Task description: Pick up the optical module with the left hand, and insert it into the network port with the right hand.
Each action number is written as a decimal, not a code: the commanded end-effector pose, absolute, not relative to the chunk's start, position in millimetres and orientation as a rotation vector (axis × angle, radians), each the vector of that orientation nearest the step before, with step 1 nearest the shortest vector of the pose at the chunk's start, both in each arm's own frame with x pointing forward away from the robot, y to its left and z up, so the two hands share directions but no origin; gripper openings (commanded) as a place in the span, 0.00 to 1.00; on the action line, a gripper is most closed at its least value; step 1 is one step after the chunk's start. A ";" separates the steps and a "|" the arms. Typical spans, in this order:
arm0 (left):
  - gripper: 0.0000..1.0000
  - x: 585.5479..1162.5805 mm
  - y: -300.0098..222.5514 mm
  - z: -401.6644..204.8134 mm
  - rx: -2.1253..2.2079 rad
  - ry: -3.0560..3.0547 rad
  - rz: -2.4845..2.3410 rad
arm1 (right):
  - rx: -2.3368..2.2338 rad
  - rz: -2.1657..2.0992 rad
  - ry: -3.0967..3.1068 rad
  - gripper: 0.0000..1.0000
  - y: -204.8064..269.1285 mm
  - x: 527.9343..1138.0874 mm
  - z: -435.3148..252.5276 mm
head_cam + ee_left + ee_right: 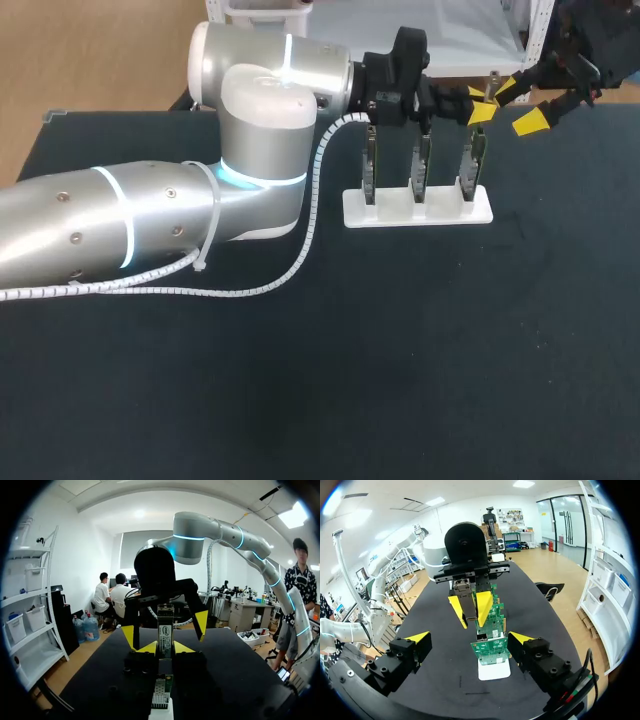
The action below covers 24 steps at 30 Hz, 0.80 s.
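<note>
The optical module (pixel 165 632), a slim metal bar with a white label, stands upright between the yellow tips of my left gripper (pixel 166 647), which is shut on it. In the head view that left gripper (pixel 480 105) hangs over the rightmost of three green network cards (pixel 470 165). My right gripper (pixel 521 103) faces it from the far right, open wide. In the right wrist view the module (pixel 467 602) is held just above the nearest card (pixel 490 647), and my right gripper (pixel 470 639) hangs in the air near that card without touching it.
The three cards stand upright in a white holder (pixel 418 208) on the dark table (pixel 400 350). My left arm (pixel 150 225) and its white spiral cable (pixel 300 260) lie across the left half of the table.
</note>
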<state>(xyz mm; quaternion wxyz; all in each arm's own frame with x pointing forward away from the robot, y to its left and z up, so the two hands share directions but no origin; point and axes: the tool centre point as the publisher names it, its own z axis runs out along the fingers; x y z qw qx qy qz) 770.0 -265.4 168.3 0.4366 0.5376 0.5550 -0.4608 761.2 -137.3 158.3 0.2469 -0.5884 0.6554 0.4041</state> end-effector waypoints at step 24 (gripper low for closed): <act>0.00 772.3 -268.1 162.9 1.326 1.390 -1.176 | -1.603 1.097 1.788 1.00 -137.0 759.6 158.4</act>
